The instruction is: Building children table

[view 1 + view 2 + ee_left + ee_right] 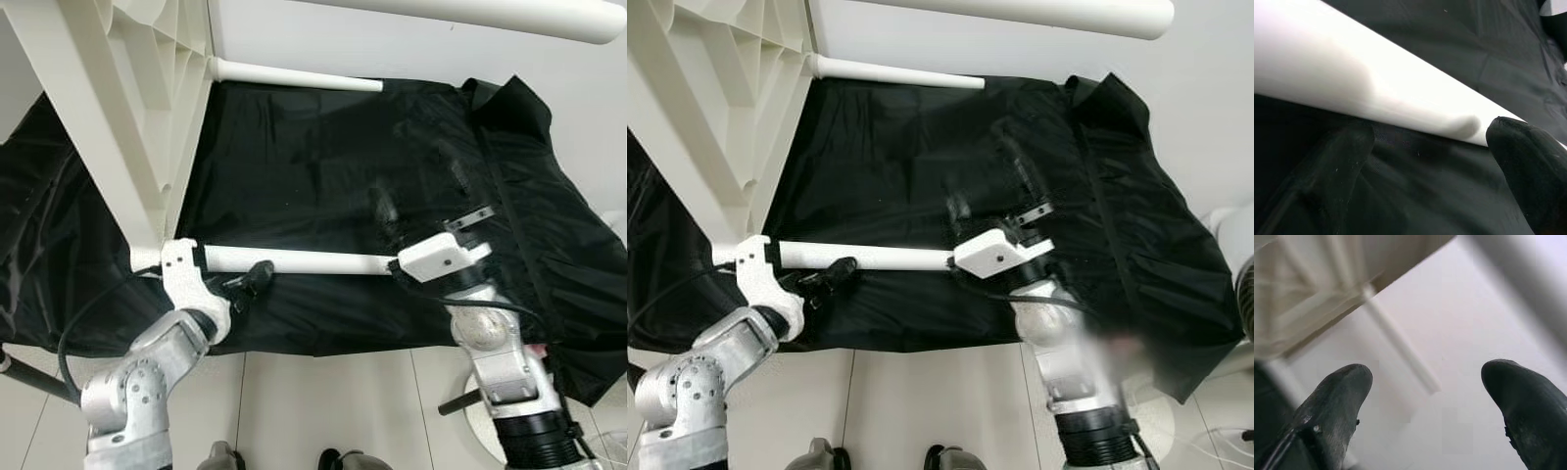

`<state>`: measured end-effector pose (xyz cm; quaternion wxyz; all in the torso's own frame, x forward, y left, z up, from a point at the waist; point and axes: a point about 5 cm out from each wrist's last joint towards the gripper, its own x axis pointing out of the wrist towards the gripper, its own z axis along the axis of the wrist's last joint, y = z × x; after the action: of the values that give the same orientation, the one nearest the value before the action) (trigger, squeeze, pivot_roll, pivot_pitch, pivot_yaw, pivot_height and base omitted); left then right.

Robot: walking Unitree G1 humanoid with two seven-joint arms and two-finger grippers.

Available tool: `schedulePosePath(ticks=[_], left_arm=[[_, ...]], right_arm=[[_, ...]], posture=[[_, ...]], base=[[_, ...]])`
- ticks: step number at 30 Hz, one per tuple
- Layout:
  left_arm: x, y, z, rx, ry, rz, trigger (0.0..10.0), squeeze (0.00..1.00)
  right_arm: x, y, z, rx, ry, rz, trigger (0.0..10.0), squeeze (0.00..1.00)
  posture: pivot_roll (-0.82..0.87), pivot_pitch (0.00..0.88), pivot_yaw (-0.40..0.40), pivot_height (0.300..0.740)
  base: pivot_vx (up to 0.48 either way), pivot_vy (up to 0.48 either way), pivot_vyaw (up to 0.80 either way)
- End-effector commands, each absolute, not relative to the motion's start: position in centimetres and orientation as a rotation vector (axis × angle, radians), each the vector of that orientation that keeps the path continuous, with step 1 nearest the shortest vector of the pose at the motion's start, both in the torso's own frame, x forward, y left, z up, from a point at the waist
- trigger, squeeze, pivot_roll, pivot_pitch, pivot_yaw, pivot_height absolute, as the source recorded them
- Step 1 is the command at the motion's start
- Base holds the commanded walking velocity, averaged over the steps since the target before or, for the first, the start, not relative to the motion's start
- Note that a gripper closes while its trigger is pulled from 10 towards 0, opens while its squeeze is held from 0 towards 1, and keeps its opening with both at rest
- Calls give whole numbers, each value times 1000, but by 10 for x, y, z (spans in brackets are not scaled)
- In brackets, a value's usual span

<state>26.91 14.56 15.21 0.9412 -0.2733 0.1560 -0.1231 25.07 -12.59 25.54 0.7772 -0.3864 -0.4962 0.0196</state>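
Note:
The white plastic children's table (108,108) lies tipped, its ribbed underside facing me at the left. A near white leg (294,259) runs from its corner across the black cloth (333,157). A far leg (294,76) sticks out further back, and a third leg (470,15) crosses the top. My left gripper (247,284) sits open just under the near leg's base; in the left wrist view the leg (1376,83) passes beyond the parted fingertips (1528,166). My right gripper (421,196) is blurred at the near leg's free end, open and holding nothing, as in the right wrist view (1425,401).
The black cloth drapes over a low surface and hangs past its front edge. Pale floor tiles (323,401) lie in front, with my feet at the bottom edge. A white rounded object (1234,235) stands at the far right, against the white wall.

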Motion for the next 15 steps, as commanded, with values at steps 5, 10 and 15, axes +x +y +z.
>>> schedulePosePath(ticks=[5,10,15], left_arm=[[273,147,144,-546,380,-189,10000,0],[275,144,143,-530,392,-212,10000,0],[277,142,143,-530,392,-211,10000,0]], right_arm=[[245,-122,282,-898,-1218,-39,10000,0],[250,-116,294,-911,-1265,-56,10000,0],[258,-108,312,-898,-1325,-96,10000,0]], posture=[[42,137,-9,740],[36,138,-10,740],[34,133,-13,740]], base=[[0,0,0],[0,0,0],[0,0,0]])
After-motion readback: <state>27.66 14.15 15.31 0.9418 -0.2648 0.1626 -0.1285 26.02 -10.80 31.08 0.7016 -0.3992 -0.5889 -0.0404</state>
